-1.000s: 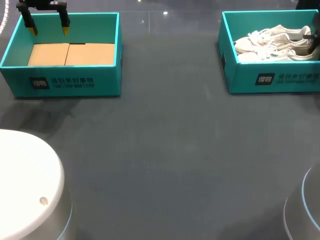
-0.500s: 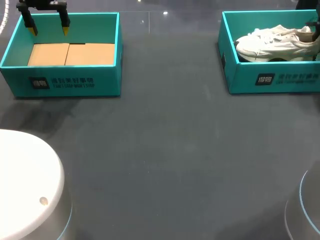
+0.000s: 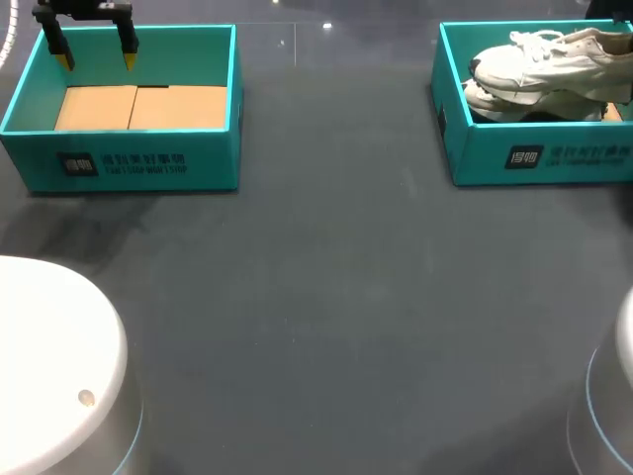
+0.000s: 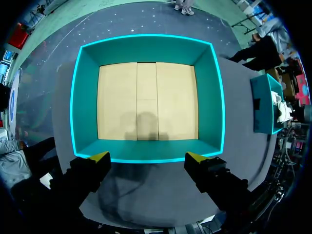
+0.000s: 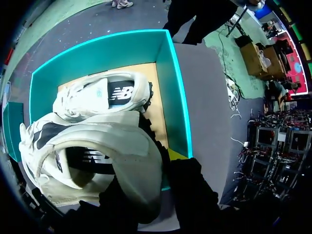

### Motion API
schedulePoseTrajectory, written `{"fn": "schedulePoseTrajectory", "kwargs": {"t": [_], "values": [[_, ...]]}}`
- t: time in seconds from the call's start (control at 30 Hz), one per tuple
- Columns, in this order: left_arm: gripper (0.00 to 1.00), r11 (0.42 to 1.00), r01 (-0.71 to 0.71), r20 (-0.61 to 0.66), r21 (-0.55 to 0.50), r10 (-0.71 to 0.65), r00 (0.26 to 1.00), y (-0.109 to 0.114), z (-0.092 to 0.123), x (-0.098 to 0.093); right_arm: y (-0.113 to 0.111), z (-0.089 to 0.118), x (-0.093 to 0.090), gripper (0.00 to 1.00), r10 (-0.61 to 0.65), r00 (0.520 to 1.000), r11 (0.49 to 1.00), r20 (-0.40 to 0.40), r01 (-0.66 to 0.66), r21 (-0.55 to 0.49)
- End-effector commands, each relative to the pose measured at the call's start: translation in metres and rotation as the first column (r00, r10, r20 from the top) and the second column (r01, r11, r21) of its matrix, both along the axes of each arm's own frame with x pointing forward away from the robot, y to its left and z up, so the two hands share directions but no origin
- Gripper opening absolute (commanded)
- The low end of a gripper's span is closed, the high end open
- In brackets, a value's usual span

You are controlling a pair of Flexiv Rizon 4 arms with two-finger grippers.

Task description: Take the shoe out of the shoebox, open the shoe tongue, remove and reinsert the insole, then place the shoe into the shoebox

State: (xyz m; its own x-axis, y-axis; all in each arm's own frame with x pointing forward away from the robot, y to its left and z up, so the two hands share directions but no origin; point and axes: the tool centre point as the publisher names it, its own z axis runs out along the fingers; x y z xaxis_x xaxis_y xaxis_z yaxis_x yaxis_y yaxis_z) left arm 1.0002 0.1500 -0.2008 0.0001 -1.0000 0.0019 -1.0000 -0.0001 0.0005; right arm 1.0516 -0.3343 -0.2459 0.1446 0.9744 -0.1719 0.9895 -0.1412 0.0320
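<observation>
The right gripper [image 5: 158,168] is clamped on the heel collar of a white sneaker [image 3: 549,61], one finger inside the shoe and one outside. It holds the sneaker tilted above the teal shoebox [image 3: 539,153] at the table's far right. A second white sneaker [image 5: 102,95] lies on its side on that box's cardboard floor. The left gripper [image 3: 91,49] hangs with fingers spread wide and holding nothing, over the rear wall of another teal shoebox [image 3: 129,163] at the far left.

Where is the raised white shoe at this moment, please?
At the head view's far right, the raised shoe hangs over the right shoebox, just above the second shoe lying inside.
</observation>
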Motion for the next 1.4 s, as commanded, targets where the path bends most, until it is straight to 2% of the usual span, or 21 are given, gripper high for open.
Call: {"fn": "schedulePoseTrajectory", "kwargs": {"t": [0.03,0.57,0.8,1.07,1.4], "values": [[1.00,1.000,0.000,0.000,0.001,0.000,1.000,0.000,0.000,0.000,0.006,0.019,-0.007,0.00,-0.003,1.000,1.000,0.006,0.003,-0.023],[1.00,1.000,0.000,0.000,0.001,0.000,1.000,0.000,0.000,0.000,0.020,0.069,-0.023,0.00,-0.006,1.000,0.994,0.026,0.009,-0.111],[1.00,1.000,0.000,0.000,0.001,0.000,1.000,0.000,0.000,0.000,0.027,0.099,-0.034,0.00,-0.012,0.999,0.991,0.031,0.016,-0.131],[1.00,1.000,0.000,0.000,0.001,0.000,1.000,0.000,0.000,0.000,0.044,0.121,-0.062,0.00,-0.034,0.998,0.990,0.048,0.040,-0.136],[1.00,1.000,0.000,0.000,0.001,0.000,1.000,0.000,0.000,0.000,0.088,0.124,-0.116,0.00,-0.033,0.997,0.989,0.067,0.042,-0.139]]}}
